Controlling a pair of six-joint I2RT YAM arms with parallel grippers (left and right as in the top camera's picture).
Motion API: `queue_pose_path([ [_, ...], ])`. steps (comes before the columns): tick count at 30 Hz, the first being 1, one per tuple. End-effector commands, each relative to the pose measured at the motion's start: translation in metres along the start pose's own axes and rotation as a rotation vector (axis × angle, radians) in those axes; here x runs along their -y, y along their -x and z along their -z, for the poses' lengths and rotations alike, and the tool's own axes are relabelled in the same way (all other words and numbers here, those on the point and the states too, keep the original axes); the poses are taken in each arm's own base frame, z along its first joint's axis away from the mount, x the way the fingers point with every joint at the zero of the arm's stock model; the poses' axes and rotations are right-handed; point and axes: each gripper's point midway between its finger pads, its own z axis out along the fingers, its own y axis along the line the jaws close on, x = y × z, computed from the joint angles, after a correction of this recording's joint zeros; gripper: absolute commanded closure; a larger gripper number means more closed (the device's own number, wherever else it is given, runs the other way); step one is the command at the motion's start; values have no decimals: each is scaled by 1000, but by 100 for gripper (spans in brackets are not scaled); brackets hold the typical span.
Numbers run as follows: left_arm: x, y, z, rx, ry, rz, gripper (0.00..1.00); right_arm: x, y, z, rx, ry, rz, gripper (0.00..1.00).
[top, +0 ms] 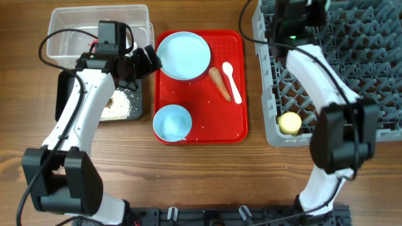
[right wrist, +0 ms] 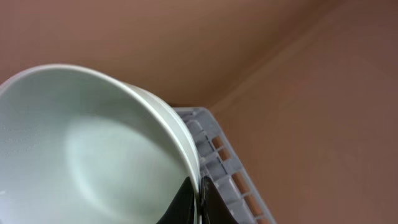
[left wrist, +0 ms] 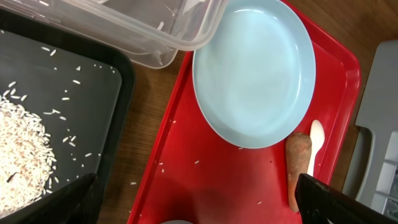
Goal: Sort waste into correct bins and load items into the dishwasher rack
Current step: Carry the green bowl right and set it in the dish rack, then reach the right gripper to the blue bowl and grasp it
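Filling most of the right wrist view, the pale green bowl (right wrist: 93, 162) is hanging tipped on its side, with the fingers of the right gripper (right wrist: 198, 198) pinching its rim. A corner of the dishwasher rack (right wrist: 224, 155) is showing just behind it. That is putting the bowl over the rack's far end, toward the far right corner of the worktop. Whether it is touching the pegs cannot be told, so it is probably not yet seated. The left gripper (left wrist: 196, 186) is hovering over the left rim of the red tray (left wrist: 186, 174) with its fingers (left wrist: 68, 202) spread wide and gripping nothing. The pale blue plate (left wrist: 255, 68) is lying flat on the tray just to the right of those fingers, toward the far edge. The carrot (left wrist: 298, 168) is resting to the right of the plate beside the white spoon (left wrist: 316, 137), its long axis running roughly from far edge to near edge. With the right arm busy over the rack, the left arm is sitting nearer to everything on the tray. The black tub (left wrist: 74, 81), just to its left, is already holding the rice (left wrist: 18, 149).
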Motion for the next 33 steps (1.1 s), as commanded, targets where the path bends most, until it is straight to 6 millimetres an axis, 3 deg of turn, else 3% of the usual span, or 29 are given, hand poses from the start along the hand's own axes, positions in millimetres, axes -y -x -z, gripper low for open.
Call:
queue_pose_path([
  [1, 3, 5, 7, 18, -17, -1, 0, -24, -11, -9, -18, -21, 164, 96],
  [7, 3, 5, 7, 18, -17, -1, 0, -68, -17, 1, 5, 51, 228, 96],
  [14, 3, 5, 7, 18, -17, -1, 0, -91, -13, 25, 30, 107, 287, 95],
  [20, 3, 5, 7, 18, -17, -1, 0, -108, -13, 46, 43, 145, 343, 68],
  [25, 3, 5, 7, 18, -17, -1, 0, -119, -5, 71, 73, 149, 355, 55],
  [26, 3, 5, 7, 18, -17, -1, 0, -120, -4, 76, 76, 142, 357, 43],
  [28, 3, 5, 7, 18, -17, -1, 0, -124, -1, 87, 89, 143, 362, 1],
  [31, 3, 5, 7, 18, -17, -1, 0, -133, 6, 107, 111, 171, 246, 0],
  [33, 3, 5, 7, 18, -17, -1, 0, -148, 9, 126, 122, 314, 122, 0],
])
